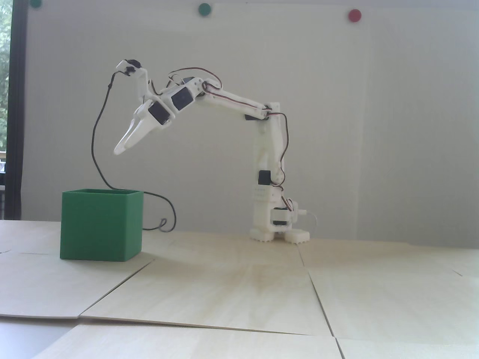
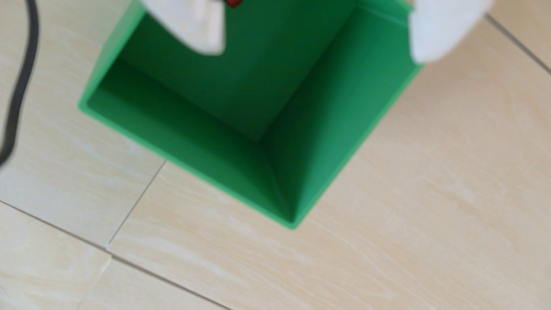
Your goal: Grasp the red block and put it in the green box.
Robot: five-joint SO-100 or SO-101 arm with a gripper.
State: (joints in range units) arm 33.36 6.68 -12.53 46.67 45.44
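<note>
In the fixed view, going from left to right, the green box (image 1: 101, 226) comes first. It sits on the wooden table (image 1: 239, 291) at about 9 o'clock in the picture. A black cable (image 1: 98, 123) hangs down behind it. Up above the box, near 11 o'clock, the white gripper (image 1: 119, 150) points down at it but does not touch it. More to the right, the arm (image 1: 232, 104) bends back to its base (image 1: 278, 232), which stands at the back edge of the table.

In the wrist view, the cable (image 2: 21, 77) runs along the left edge. Next is the green box (image 2: 337, 140), seen from above, so we look right inside. Two white fingers (image 2: 202, 26) poke in from the top, one at 11 o'clock and one at 1 o'clock. They are partly open, with nothing between their tips. A tiny bit of the red block (image 2: 233, 2) peeks out at 12 o'clock, at the very top edge, over the inside of the box. Most of it is cut off, so I cannot tell if it lies on the bottom.

It looks like the block has been let go into the box. So the job seems almost done. What is left is likely just pulling the arm away.
</note>
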